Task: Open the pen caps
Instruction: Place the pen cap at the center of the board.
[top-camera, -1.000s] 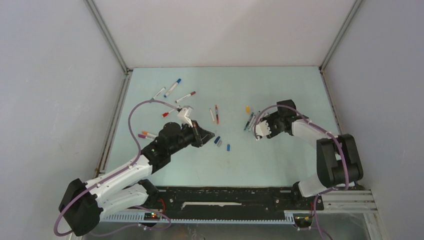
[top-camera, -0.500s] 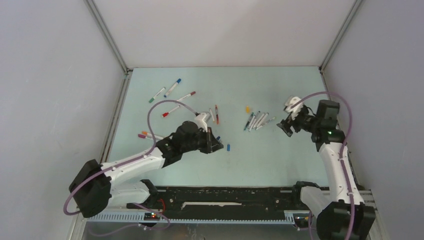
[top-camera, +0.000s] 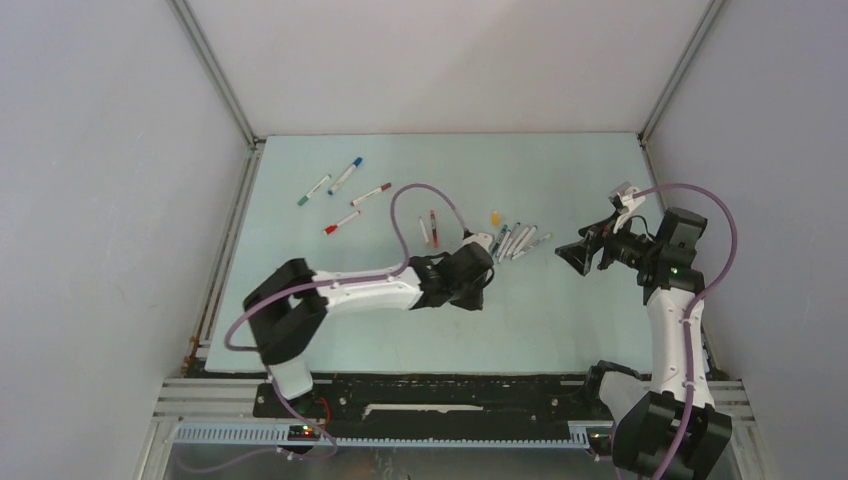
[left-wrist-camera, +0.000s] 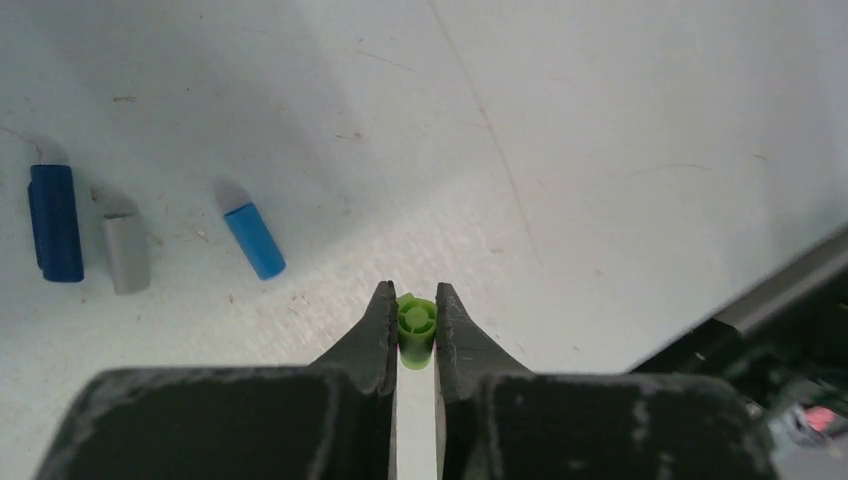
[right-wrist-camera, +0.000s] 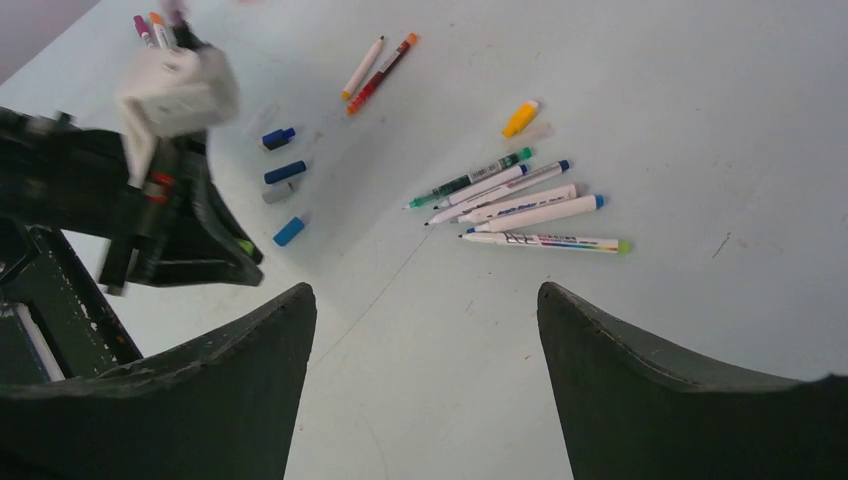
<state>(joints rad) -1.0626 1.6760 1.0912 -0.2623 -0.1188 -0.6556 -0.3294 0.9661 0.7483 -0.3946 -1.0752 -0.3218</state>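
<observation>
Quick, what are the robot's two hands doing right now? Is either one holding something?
The left gripper is shut on a green pen cap.
The right gripper is open, with nothing in it.

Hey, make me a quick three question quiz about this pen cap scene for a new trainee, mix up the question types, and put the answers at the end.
1. True or false: the right gripper is holding a pen.
2. What does the left gripper pinch? A) a red cap B) a green cap C) a white pen barrel
3. Fill in: in the left wrist view, three loose caps lie side by side: a dark blue cap, a ___ one, then a light blue cap.

Key
1. False: its jaws stand open and empty.
2. B.
3. Grey: the grey cap lies between the two blue ones.
</observation>
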